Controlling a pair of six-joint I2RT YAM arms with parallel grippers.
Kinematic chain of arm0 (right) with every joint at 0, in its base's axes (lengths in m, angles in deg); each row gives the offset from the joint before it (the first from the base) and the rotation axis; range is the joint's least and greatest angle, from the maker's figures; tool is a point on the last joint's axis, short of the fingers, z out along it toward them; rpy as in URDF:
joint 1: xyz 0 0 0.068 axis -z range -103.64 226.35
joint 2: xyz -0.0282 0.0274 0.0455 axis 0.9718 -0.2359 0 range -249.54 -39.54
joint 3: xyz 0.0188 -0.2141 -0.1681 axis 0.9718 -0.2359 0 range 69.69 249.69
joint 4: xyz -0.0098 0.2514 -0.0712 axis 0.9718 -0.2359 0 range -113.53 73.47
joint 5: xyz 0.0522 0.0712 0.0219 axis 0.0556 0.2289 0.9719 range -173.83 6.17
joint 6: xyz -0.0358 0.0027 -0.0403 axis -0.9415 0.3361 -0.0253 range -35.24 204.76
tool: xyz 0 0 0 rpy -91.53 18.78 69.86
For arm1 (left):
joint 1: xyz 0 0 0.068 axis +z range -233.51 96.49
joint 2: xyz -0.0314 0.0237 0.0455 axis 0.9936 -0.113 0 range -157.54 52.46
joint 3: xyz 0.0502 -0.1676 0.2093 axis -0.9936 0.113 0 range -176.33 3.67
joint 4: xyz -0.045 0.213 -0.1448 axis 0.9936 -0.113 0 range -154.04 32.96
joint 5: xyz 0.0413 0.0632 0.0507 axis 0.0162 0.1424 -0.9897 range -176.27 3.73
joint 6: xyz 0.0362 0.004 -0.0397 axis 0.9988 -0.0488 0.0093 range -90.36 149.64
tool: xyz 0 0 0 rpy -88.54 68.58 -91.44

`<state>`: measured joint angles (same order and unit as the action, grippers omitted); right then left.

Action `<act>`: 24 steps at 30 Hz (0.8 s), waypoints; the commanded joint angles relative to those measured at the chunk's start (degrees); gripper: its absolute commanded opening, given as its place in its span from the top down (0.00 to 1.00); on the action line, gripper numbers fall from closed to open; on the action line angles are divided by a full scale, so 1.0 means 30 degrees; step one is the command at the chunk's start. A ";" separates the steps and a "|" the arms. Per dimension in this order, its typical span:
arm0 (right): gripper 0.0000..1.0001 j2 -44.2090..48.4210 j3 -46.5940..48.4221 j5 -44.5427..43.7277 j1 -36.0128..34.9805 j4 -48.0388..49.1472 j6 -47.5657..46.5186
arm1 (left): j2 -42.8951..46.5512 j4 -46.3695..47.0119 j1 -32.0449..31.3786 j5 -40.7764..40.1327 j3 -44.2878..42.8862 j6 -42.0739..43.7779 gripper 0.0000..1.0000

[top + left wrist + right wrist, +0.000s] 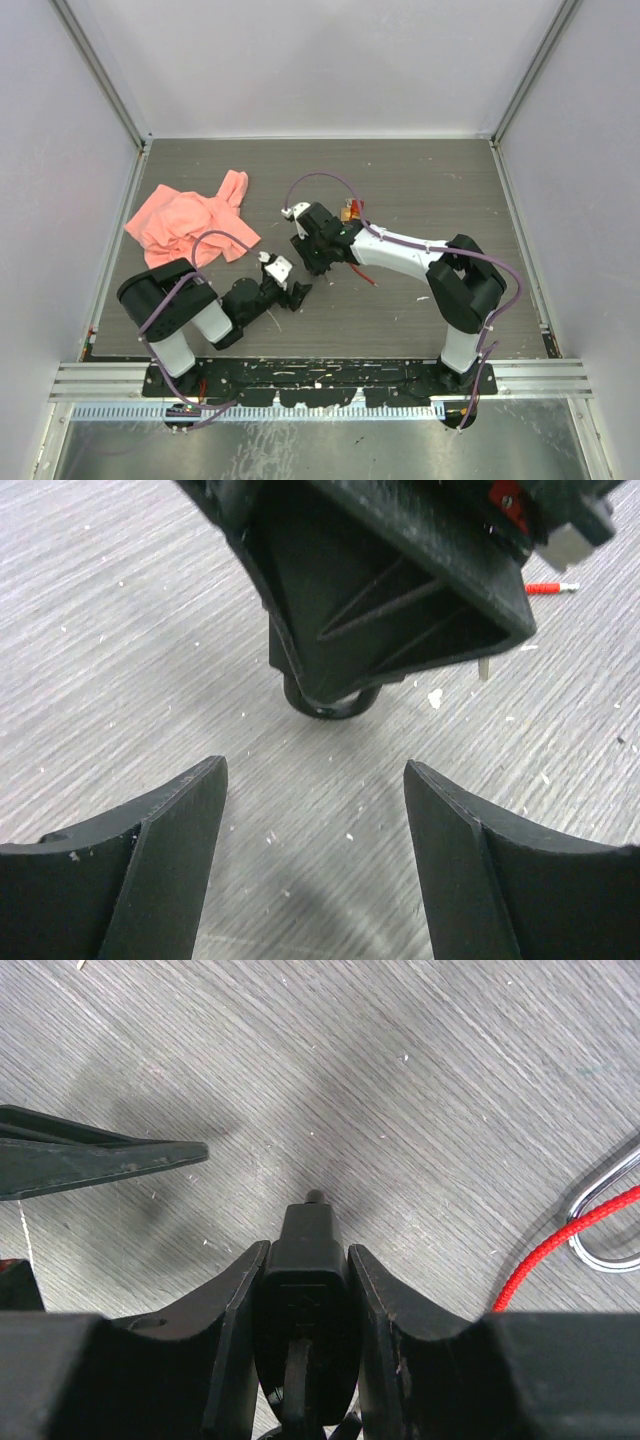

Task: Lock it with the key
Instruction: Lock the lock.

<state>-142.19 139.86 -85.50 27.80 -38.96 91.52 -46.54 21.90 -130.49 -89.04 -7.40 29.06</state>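
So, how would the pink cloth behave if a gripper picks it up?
The pink cloth lies crumpled in soft folds, so it would probably droop limply. It looks thin, so likely light. Pushed, it may bunch rather than slide.

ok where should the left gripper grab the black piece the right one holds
The narrow stubbed end of the black piece jutting past the right gripper, approached head-on from in front: that gripper's fingers cover both flanks. The left gripper is open, likely wide enough.
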 commanded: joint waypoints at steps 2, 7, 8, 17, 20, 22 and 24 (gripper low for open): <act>0.99 -0.1650 -0.1253 0.0128 -0.0442 -0.1776 -0.0728 | 0.1339 0.1051 0.0194 -0.0551 0.1189 -0.0002 0.29; 0.99 -0.1834 -0.1758 0.0249 -0.0711 -0.1519 -0.1314 | 0.3726 0.0987 0.0499 -0.1059 0.2488 -0.1379 0.27; 0.99 -0.1901 -0.1775 0.0222 -0.0740 -0.1523 -0.1390 | 0.4664 0.0732 0.0651 -0.1120 0.2665 -0.1977 0.26; 0.99 -0.2373 -0.1429 0.0439 -0.0733 -0.2136 -0.1964 | 1.1063 -0.8938 0.1923 0.1476 0.1318 -0.0616 0.35; 0.99 -0.2219 -0.1419 0.0651 -0.0681 -0.2189 -0.2129 | 1.0591 -1.0015 0.3533 0.3817 0.0714 -0.0911 0.44; 0.99 -0.2117 -0.1370 0.0685 -0.0465 -0.2179 -0.2067 | 0.9992 -1.0595 0.4105 0.4998 0.0123 -0.1820 0.46; 0.99 -0.2043 -0.1246 0.0764 -0.0223 -0.2204 -0.1997 | 0.8984 -0.8288 0.4118 0.6383 0.0458 -0.1969 0.38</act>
<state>-143.33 139.82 -86.20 26.34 -36.87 85.20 -16.33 -6.19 -119.48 -79.42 -4.37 24.23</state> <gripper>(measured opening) 0.405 0.565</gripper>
